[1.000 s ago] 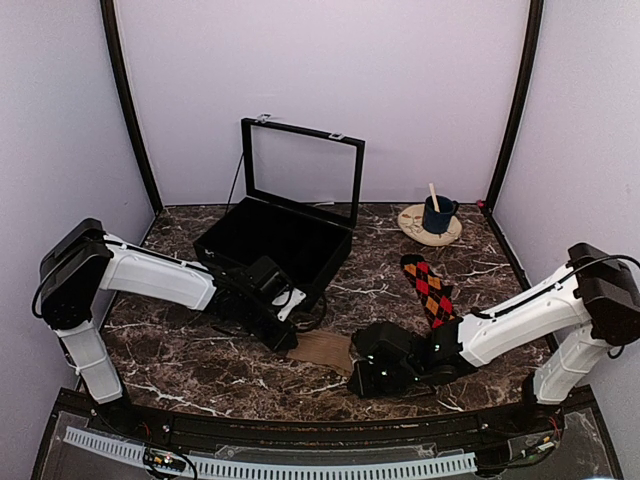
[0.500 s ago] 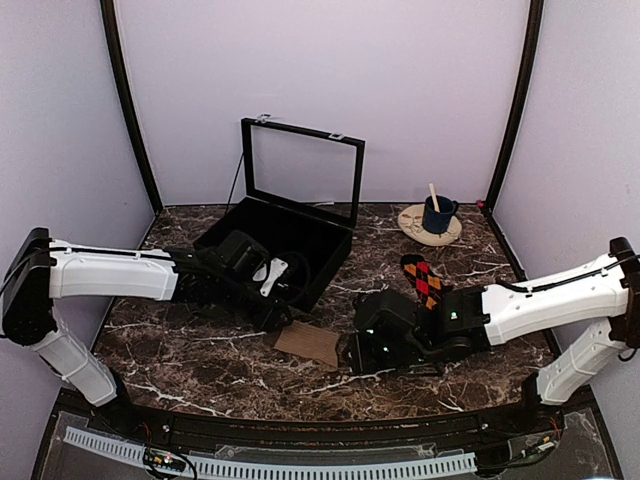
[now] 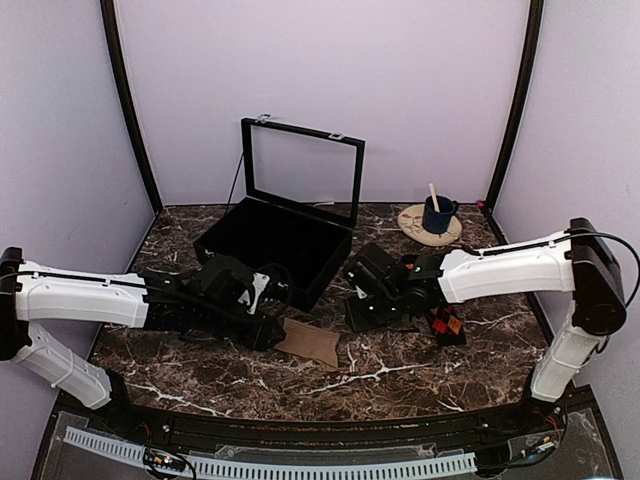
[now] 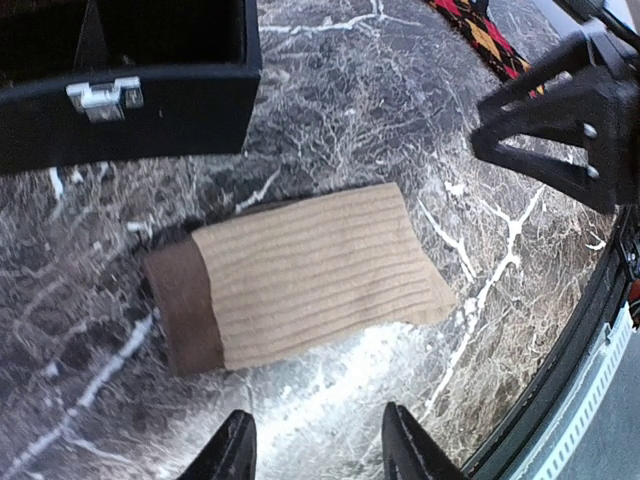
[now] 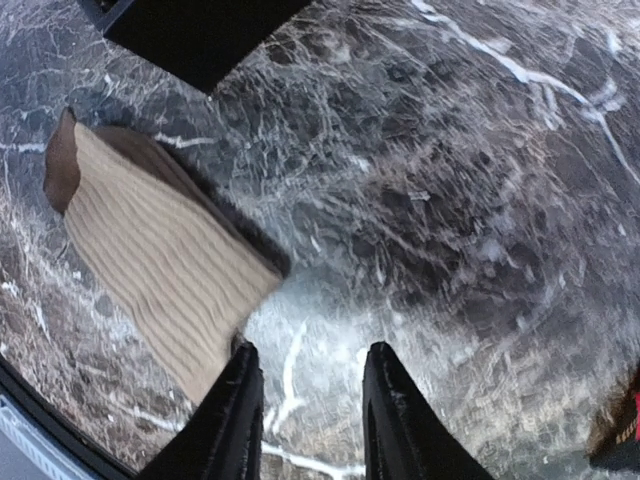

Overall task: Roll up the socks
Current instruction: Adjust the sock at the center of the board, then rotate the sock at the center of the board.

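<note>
One of the socks (image 3: 310, 342) lies flat on the marble, tan side up with a brown cuff; it also shows in the left wrist view (image 4: 310, 270) and the right wrist view (image 5: 160, 250). A black and red-orange argyle piece of sock (image 3: 446, 325) peeks out below the right arm. My left gripper (image 3: 268, 333) hovers by the tan sock's left end, open with nothing between its fingers (image 4: 315, 430). On the sock's right side, my right gripper (image 3: 360, 315) stands open and empty (image 5: 312, 365), its left fingertip beside the sock's edge.
An open black box (image 3: 275, 245) with its lid raised (image 3: 300, 170) stands behind the sock. A blue mug with a stick (image 3: 437, 213) sits on a round wooden coaster at the back right. The table's front rail (image 3: 300, 430) runs close below.
Both grippers have opened and let the tan sock lie flat. The right arm has swung back and up; the left arm has drawn leftward. The argyle piece now shows lower, under the right arm.
</note>
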Controlling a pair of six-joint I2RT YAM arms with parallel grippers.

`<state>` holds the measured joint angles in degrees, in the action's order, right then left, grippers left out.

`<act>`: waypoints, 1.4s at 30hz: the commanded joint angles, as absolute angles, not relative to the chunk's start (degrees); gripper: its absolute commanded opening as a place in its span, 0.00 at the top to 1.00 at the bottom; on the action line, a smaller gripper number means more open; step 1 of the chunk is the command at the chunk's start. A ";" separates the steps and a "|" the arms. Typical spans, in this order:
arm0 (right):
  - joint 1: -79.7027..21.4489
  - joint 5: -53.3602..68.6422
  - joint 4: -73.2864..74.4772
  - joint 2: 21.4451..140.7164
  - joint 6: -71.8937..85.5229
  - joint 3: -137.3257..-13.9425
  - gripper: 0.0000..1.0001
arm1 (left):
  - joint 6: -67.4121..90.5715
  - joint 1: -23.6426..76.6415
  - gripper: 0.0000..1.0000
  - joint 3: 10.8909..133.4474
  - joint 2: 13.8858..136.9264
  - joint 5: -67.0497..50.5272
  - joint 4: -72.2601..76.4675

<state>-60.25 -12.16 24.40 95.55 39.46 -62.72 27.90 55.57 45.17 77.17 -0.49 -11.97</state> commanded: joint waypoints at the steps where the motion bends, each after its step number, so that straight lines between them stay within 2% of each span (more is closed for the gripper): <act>1: -58.35 -8.38 23.76 100.72 32.63 -67.92 0.70 | 35.33 58.41 0.55 43.86 76.20 4.61 -12.28; 6: -57.08 -6.12 23.57 105.53 31.39 -70.62 0.73 | 38.63 61.18 0.50 43.82 78.28 6.36 -13.21; 9: -56.87 -4.71 22.92 106.89 31.25 -70.75 0.74 | 40.35 62.37 0.43 43.78 80.73 6.51 -12.99; 13: -56.73 -3.45 22.09 107.93 31.20 -70.66 0.75 | 42.22 63.44 0.43 43.77 84.28 6.91 -12.12; 21: -56.69 -2.95 21.55 108.76 31.20 -69.92 0.76 | 42.84 63.54 0.47 45.43 90.55 7.38 -11.99; 30: -56.69 -1.72 20.36 109.54 31.64 -68.31 0.77 | 43.40 63.54 0.57 48.32 96.46 7.59 -13.65; 42: -56.93 0.38 18.09 107.45 33.91 -63.05 0.78 | 45.13 63.54 0.59 50.13 99.05 10.17 -17.48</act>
